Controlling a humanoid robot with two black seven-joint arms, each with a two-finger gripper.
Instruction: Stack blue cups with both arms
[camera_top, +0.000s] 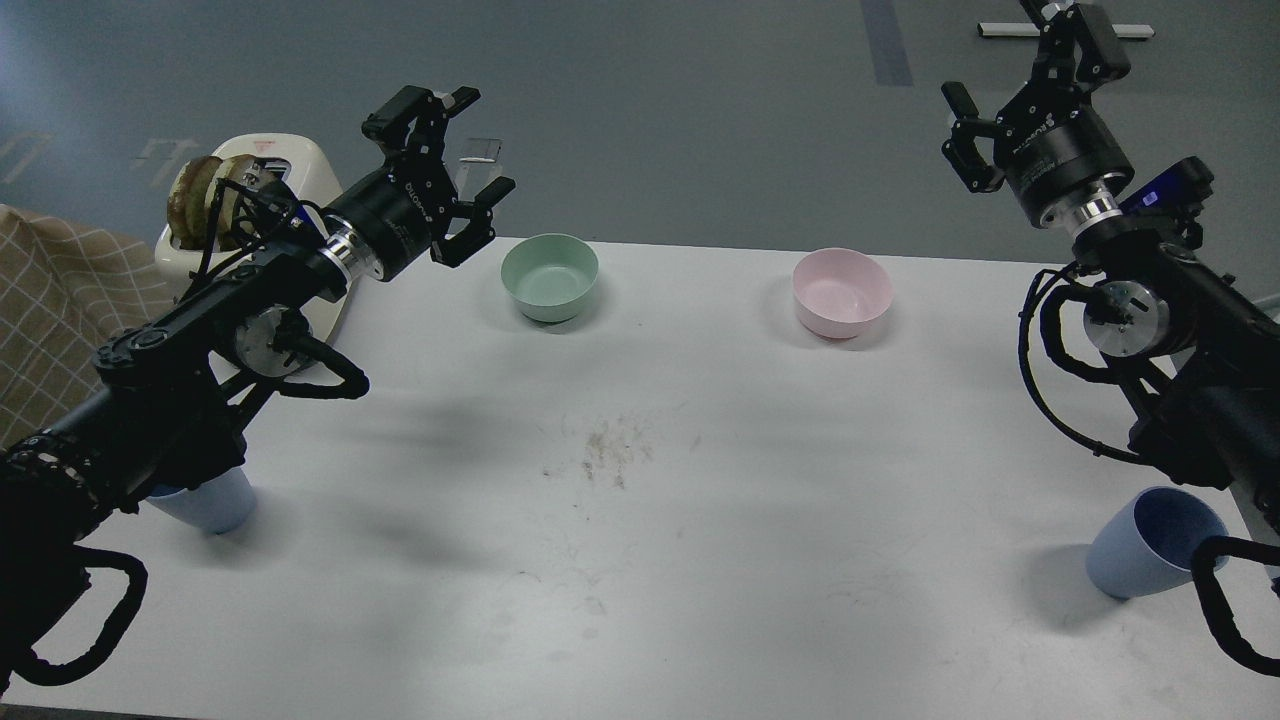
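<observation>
Near row: I log one blue cup (1150, 545) upright at the table's (640, 560) right edge, well below my right gripper (1020, 90); second blue cup (208, 503) at the left edge, mostly hidden under my left arm, well below my left gripper (455, 165). Mid-table: a patch of dark smudges (610, 450). Far row: green bowl (549, 277) just right of the left gripper's jaws, which stand wide and hold nothing; pink bowl (841, 291) between the two grippers. Right gripper raised past the far edge, jaws spread wide, holding nothing. White toaster (290, 170) behind the left wrist.
</observation>
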